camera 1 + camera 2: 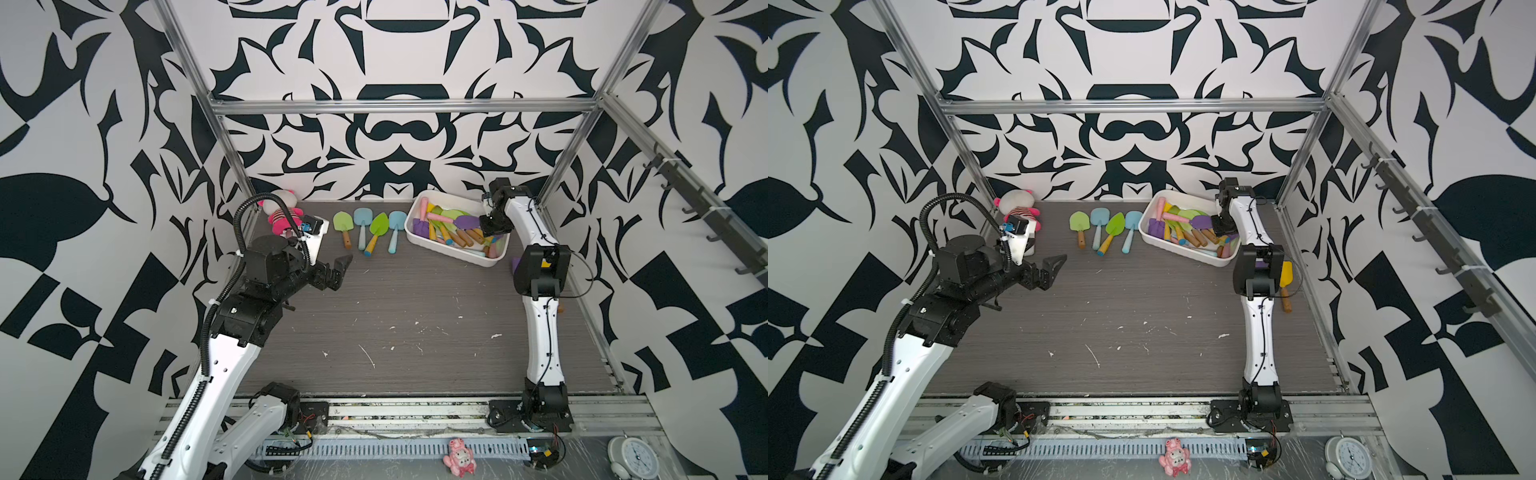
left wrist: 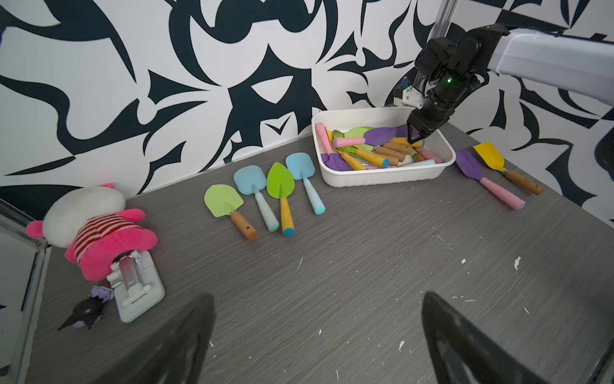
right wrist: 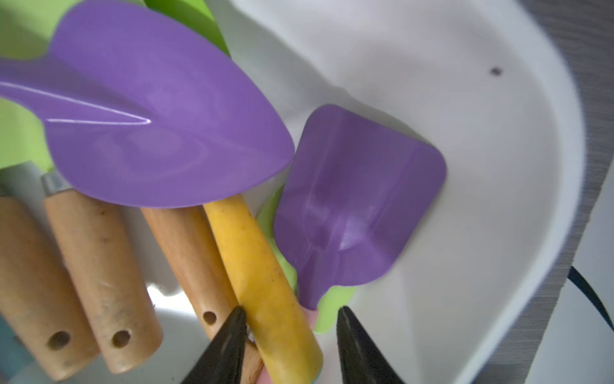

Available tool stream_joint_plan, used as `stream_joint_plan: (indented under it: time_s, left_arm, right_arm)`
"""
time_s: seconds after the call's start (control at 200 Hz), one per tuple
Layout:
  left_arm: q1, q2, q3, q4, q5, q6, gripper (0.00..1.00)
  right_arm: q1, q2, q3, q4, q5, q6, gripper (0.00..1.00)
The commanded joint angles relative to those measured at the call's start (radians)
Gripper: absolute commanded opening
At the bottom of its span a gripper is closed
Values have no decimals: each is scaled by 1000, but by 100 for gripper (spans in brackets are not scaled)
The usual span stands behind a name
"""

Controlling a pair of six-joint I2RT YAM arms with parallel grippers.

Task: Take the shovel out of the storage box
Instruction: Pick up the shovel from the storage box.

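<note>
The white storage box point(image 1: 449, 248) point(image 1: 1183, 249) point(image 2: 382, 176) sits at the back right of the table, holding several toy shovels piled across each other. My right gripper point(image 1: 485, 233) point(image 1: 1219, 230) point(image 2: 415, 139) point(image 3: 291, 311) reaches down into its right end. Its jaws stand apart on either side of a shovel's yellow handle point(image 3: 265, 282). One fingertip point(image 3: 237, 319) touches that handle; the other stays clear of it. A purple pointed blade point(image 3: 149, 126) covers the handle's upper end. My left gripper point(image 1: 338, 272) point(image 1: 1054, 268) point(image 2: 319, 296) hovers wide open over the left of the table, holding nothing.
Several shovels point(image 1: 365, 228) lie in a row on the table left of the box. A purple shovel point(image 2: 488, 179) and a yellow one point(image 1: 1285, 278) lie to the box's right, near the right arm. A pink plush toy point(image 1: 282, 212) and a white stand point(image 2: 136, 289) occupy the back left corner.
</note>
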Motion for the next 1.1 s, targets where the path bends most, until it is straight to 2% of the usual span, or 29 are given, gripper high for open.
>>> stream_joint_plan:
  time_s: [0.0,0.48,0.8,1.095]
  left_arm:
    - [2,16,41,-18,14,22,99]
    - [2,16,33,-5,17,43,99]
    - [2,0,29,-20,12,66,99]
    - [2,-6,41,-41,16,90,99]
  right_arm:
    - [1,-9,24,-7,-15,8,45]
    - [3,25,29,-10,-69,27,39]
    - [8,49,29,-8,-70,45,50]
    - [13,20,7,-1,-57,55,32]
